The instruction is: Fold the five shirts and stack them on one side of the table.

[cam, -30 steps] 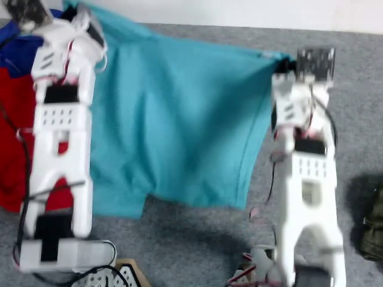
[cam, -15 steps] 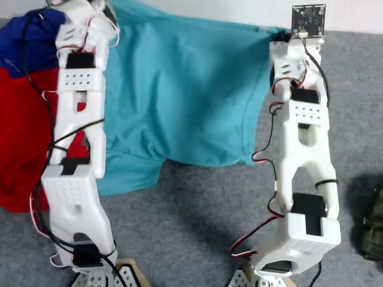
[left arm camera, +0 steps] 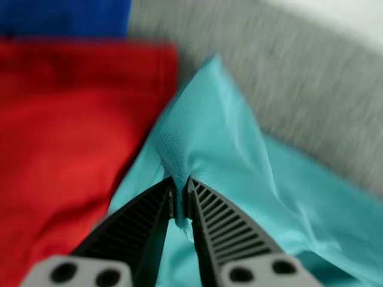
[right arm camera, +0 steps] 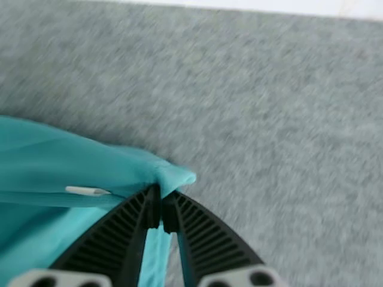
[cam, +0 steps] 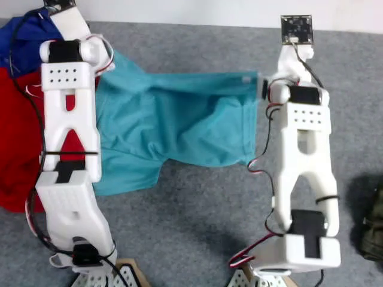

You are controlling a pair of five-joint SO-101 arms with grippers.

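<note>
Left gripper (left arm camera: 179,194) and right gripper (right arm camera: 160,208): each pinched shut on a corner of the teal knit-fabric shirt (cam: 191,119).
I log the shirt partly doubled over on the grey felt tabletop (cam: 197,227), its far edge strung between my two arms. I judge it soft, light and limp, best held at corners or seams. A red cloth shirt (cam: 18,137) lies just beside it by the left arm, with a blue cloth shirt (cam: 24,42) beyond.

The table (cam: 197,227) has a grey, felt-like top, and a teal shirt (cam: 179,125) lies rumpled across its middle. A red shirt (cam: 18,149) lies touching the teal shirt's left edge, with a blue shirt (cam: 24,42) beyond the red one. Well apart to the teal shirt's right sits a dark green bundle of cloth (cam: 374,224).
</note>
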